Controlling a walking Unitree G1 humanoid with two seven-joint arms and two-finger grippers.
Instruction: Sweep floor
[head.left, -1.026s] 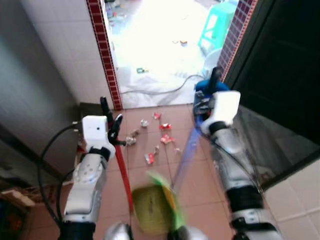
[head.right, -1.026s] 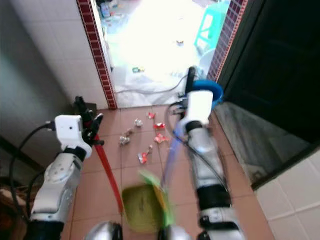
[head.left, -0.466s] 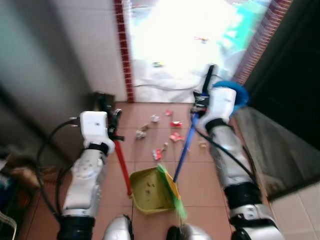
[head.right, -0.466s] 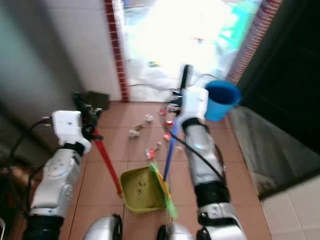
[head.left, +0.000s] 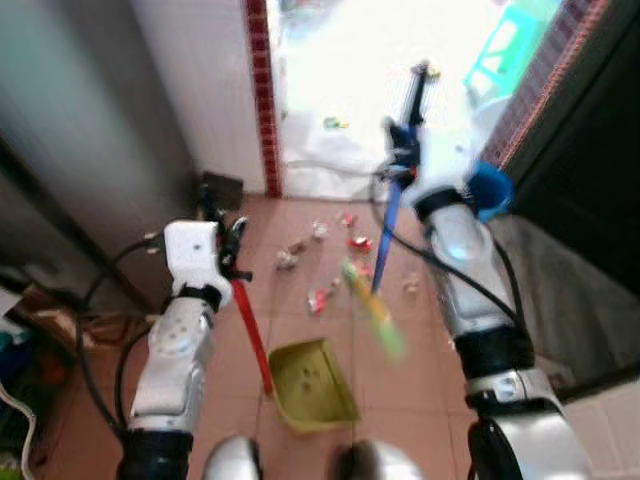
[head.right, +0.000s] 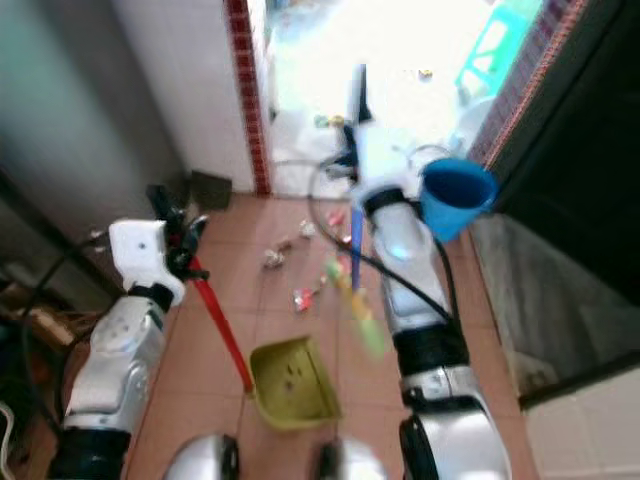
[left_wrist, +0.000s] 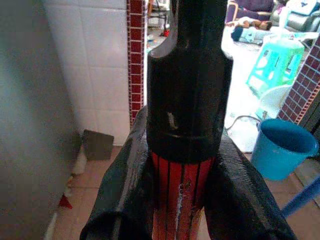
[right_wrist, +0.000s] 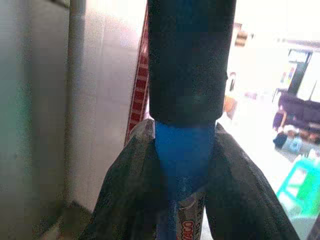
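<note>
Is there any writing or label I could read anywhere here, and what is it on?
One printed label, red letters on white, on the blue broom handle just below the right gripper: cut off and too blurred to read.
Nothing readable on the red dustpan handle, the blue bucket or the walls.

Looks like a home entryway: terracotta-tiled floor (head.left: 300, 350), white-tiled wall (head.left: 215, 90), blue plastic bucket (head.right: 455, 195), turquoise plastic stool (head.left: 497, 62) seen outside.

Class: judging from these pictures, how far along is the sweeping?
Done: both tools gripped, left gripper on the red-handled dustpan, right gripper on the blue-handled broom. In hand: a blurred broom stroke. Left: litter scraps on the tiles; pan looks nearly empty.
</note>
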